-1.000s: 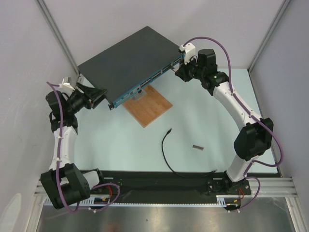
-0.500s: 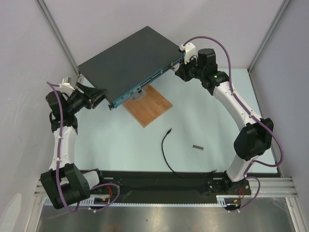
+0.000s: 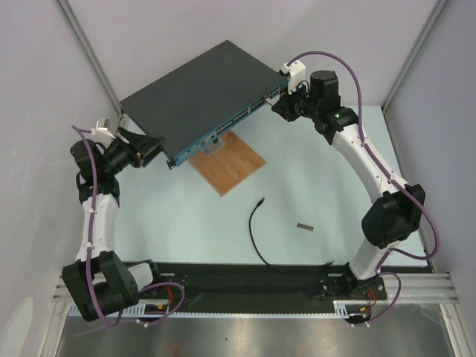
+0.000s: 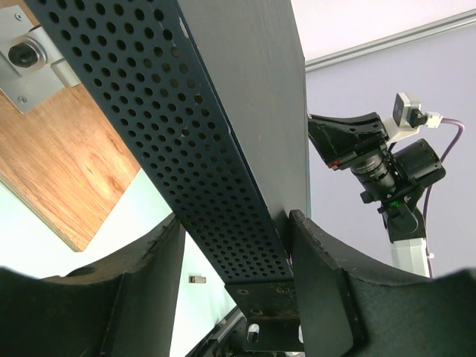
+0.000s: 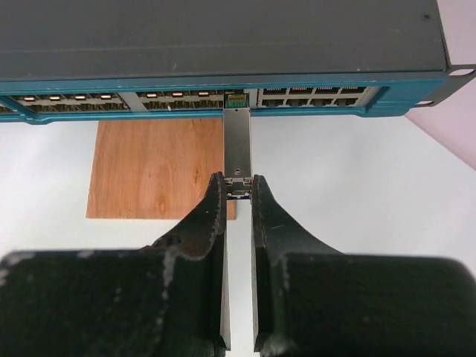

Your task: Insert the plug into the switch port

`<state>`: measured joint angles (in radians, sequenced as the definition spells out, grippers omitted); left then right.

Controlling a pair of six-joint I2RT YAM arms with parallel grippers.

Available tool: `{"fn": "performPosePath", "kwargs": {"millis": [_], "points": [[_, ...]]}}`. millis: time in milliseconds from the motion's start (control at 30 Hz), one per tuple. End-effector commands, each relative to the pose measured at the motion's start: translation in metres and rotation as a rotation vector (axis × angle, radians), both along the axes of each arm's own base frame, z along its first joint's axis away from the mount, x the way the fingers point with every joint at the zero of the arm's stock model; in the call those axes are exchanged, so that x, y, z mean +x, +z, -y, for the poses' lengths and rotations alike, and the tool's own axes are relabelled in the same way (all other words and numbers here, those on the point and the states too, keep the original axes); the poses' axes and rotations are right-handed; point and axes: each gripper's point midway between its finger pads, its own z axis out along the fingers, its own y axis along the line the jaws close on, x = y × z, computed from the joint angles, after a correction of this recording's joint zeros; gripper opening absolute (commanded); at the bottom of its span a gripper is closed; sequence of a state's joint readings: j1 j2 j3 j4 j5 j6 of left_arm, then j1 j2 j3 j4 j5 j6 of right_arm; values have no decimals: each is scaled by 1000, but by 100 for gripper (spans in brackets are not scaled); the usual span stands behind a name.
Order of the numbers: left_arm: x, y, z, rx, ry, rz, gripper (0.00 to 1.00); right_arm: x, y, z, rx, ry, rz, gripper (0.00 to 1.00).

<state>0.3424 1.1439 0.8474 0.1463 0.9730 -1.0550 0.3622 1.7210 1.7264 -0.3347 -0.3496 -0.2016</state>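
Lilac-white walls with aluminium corner posts enclose a pale mint table (image 3: 186,216).

**Plug.** The plug (image 3: 260,201) is at the front strip of the switch, well above the table. It is a short, flat grey metal piece. A thin black cable lies on the table. The long axis of its tip runs diagonally and points toward the far edge, slightly to the right. A wooden board (image 3: 229,162) lies just beyond the tip. From the tip the cable bows back toward the near edge, then runs right along it. The right gripper holds the plug.

**Switch.** The switch (image 3: 193,93) is a wide, flat, dark-grey box held diagonally, well above the far left part of the table. Its teal front strip faces the near right. Each switch port (image 5: 309,101) is a small dark rectangular socket. The sockets stand in a long double row along the strip. The far end of the plug is at one of them.

**Left gripper.** The left gripper (image 4: 238,219) has its jaws moderately spread and clamped on the left end of the switch. One finger sits on each side of the perforated side wall.

**Right gripper.** The right gripper (image 5: 238,182) has narrow jaws pinching the near end of the plug. The far end of the plug meets one socket; how deep it sits cannot be told. A second grey piece (image 3: 305,225) lies on the table to the right of the cable tip.
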Motion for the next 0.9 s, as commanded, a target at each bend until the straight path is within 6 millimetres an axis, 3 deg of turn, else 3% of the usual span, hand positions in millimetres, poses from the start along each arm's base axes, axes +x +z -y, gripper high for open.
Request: {"fn": "performPosePath", "kwargs": {"millis": [0,267,400,567,600,733,867], "points": [[16,19,0,60,24,100,0,-7,51,-1,66,20,104,0],[15,20,1,61,19,103,0,-3,29,-2,61,13,69,0],[15,19,1,72,7,93,0,-6,25,19,16,-10,65,0],[12,13,5,86,-34,78,0,-26,20,45,-44,36,93,0],[11,13,5,87,-36,76,0,-31,28,49,-42,38,111,0],[7,17,8,89,-50,92,0,-44,43,48,21,40,104,0],[2,11,9,74,-57,73,0,-61,41,32,57,45,96,0]]}}
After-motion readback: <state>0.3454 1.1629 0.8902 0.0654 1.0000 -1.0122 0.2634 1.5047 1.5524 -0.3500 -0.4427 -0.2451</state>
